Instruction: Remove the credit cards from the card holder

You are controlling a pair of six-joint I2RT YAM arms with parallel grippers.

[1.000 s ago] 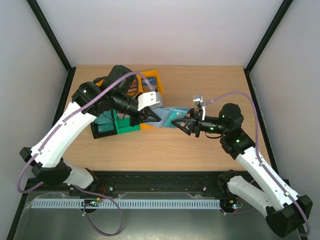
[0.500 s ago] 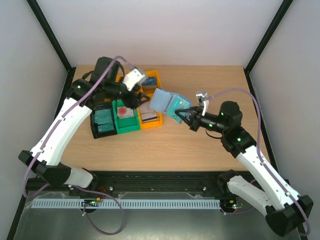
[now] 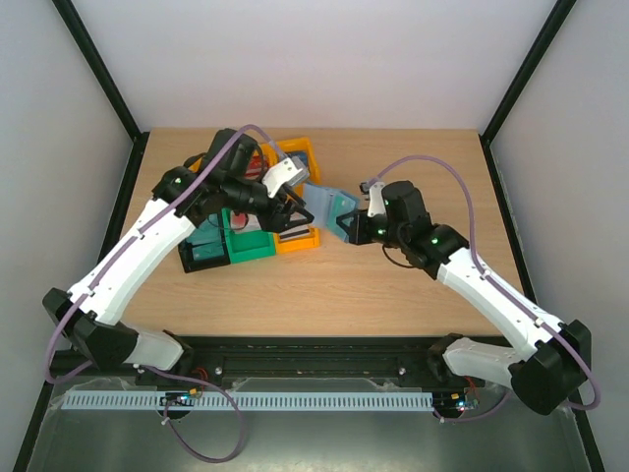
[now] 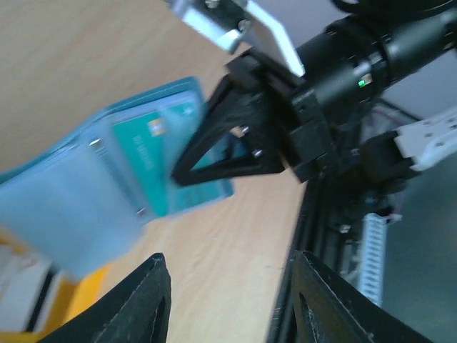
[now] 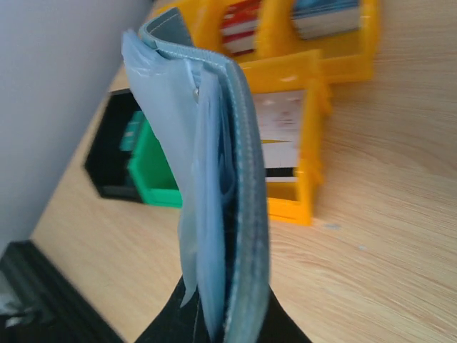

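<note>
My right gripper is shut on the card holder, a teal-blue case held up on edge above the table. In the right wrist view the card holder stands edge-on, pale sleeves to the left, pinched at the bottom by my right gripper. A teal credit card shows inside a sleeve of the card holder. My left gripper hangs open just left of the holder, over the orange bin. Its black fingers have only bare table between them.
An orange bin holds a white-and-red card and other cards in its compartments. Beside it stand a green bin and a black bin. These bins sit at the table's back left.
My right gripper has shut on the card holder and lowered it. My left gripper, shut a second ago, swung over the bins, opened, and came back beside the holder.
</note>
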